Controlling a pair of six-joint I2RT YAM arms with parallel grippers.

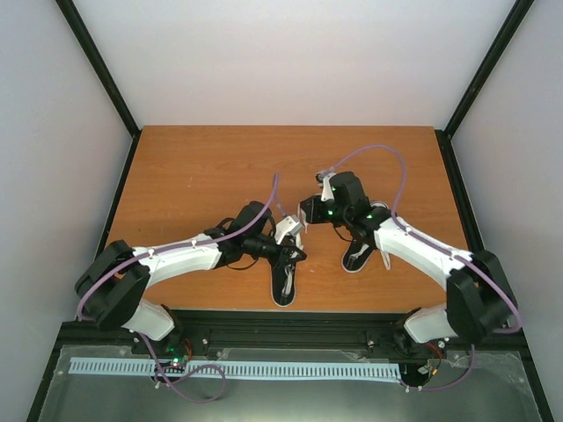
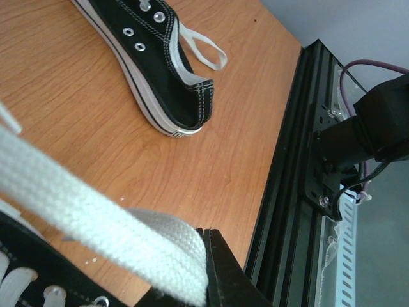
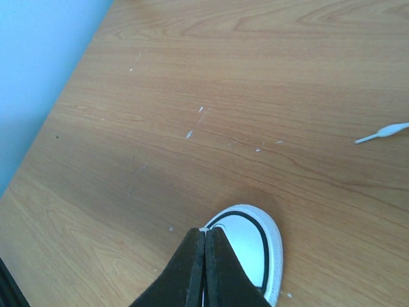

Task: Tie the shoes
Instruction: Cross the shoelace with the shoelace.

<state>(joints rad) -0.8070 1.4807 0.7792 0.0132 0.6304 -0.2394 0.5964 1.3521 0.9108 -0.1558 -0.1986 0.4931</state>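
Two black canvas sneakers lie near the table's front edge. The left shoe (image 1: 285, 283) is under both grippers; the right shoe (image 1: 356, 253) lies beside it and shows in the left wrist view (image 2: 160, 70) with a lace loop (image 2: 203, 51) at its heel side. My left gripper (image 1: 295, 253) is shut on a wide white lace (image 2: 108, 224) of the left shoe, pulled taut. My right gripper (image 1: 306, 213) is shut above the left shoe's white toe cap (image 3: 249, 243), with a thin white sliver of lace between its fingertips (image 3: 195, 246).
A loose lace tip (image 3: 383, 131) lies on the wooden table (image 1: 202, 176) beyond the toe. The black frame rail (image 2: 287, 192) runs along the front edge right behind the shoes. The right arm's base (image 2: 364, 141) stands close by.
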